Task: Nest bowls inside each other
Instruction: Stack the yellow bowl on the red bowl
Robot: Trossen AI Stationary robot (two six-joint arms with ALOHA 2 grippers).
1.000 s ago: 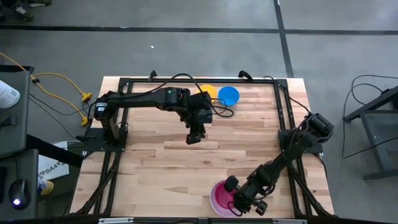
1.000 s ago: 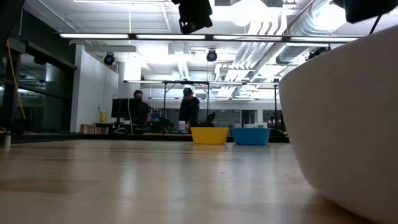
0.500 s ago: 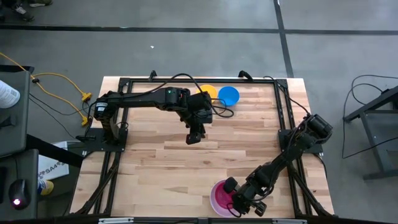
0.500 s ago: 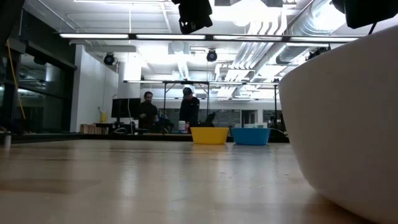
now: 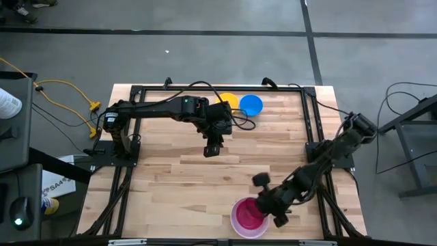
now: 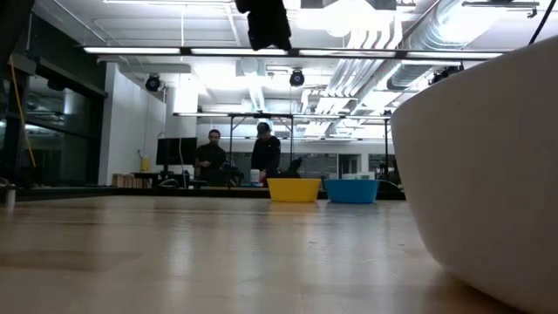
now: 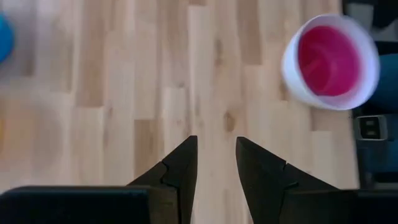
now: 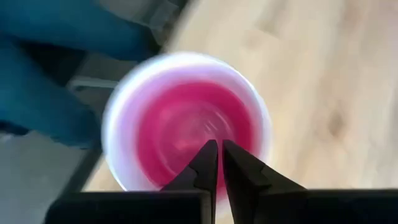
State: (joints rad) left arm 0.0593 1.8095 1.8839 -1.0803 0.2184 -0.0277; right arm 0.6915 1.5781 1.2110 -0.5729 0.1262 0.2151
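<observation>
I have the pink bowl already sitting inside the white bowl at the near edge of the table, on the right-hand side, so part of the nesting is done. My right gripper hangs just above that pair with its two fingers nearly together and nothing between them; I judge it has let go of its load and is free for another fetch. The left gripper hovers over bare wood near the middle of the table, its fingers apart and empty.

The yellow bowl and the blue bowl stand side by side, close together, at the far edge, well apart from the nested pair. I cannot make out a purple bowl as such; the inside of the stack reads pink to magenta, and whether a second one lies under it I cannot tell.

My next move, as I see it, is to send the left gripper back to the far edge, since it is much nearer those two, close on a rim and carry that bowl over to the stack. The approach needs one finger inside the wall and one outside, and the neighbour sits close enough to get nudged.

The bowls look like smooth, thin-walled plastic, round and plain; the white one is clearly wider than the pink inside it
</observation>
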